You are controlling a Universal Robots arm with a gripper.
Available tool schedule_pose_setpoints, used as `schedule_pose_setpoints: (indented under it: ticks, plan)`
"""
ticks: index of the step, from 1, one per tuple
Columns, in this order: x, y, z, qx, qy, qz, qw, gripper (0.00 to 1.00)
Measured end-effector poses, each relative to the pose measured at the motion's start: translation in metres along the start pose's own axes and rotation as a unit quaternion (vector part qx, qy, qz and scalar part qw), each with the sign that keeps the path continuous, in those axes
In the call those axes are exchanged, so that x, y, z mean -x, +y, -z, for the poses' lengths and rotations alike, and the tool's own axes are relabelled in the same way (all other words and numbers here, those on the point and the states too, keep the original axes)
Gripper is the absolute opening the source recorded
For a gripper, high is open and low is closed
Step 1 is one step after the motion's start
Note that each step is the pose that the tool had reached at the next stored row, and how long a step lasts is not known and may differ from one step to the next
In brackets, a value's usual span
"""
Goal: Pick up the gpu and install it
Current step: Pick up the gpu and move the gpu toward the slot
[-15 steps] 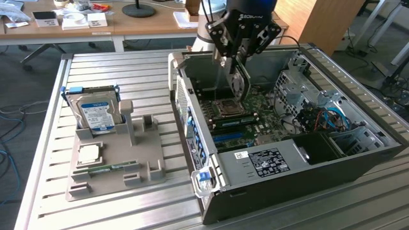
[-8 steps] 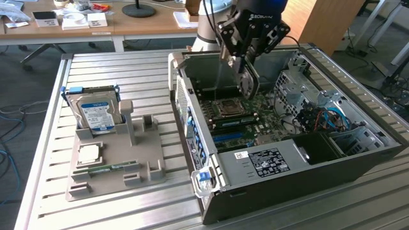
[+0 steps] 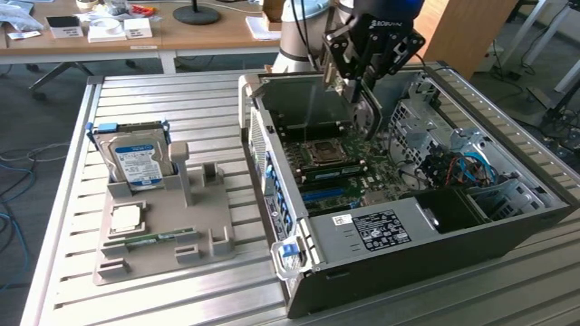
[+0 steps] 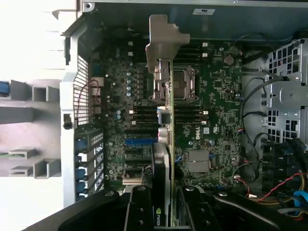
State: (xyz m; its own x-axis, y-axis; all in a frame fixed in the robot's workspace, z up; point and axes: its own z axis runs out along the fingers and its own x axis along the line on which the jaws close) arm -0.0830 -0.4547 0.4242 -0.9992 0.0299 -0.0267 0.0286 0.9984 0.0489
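Pinching the gpu (image 4: 162,163) edge-on between its fingers, the gripper (image 4: 166,216) is hanging over the open computer case (image 3: 507,231). The gpu is hovering above the case's motherboard (image 4: 216,120), not touching it.

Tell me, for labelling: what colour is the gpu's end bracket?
The gpu bracket is pale silver-grey; wrist view best.
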Motion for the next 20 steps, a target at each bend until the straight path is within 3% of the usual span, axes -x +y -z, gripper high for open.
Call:
schedule_pose_setpoints:
  ticks: [7,20]
  plan:
    - [0.012,0.0003,-0.0004,0.0,0.0,0.0,1.0,0.27]
    - [0.016,0.0005,-0.0005,0.0,0.0,0.0,1.0,0.27]
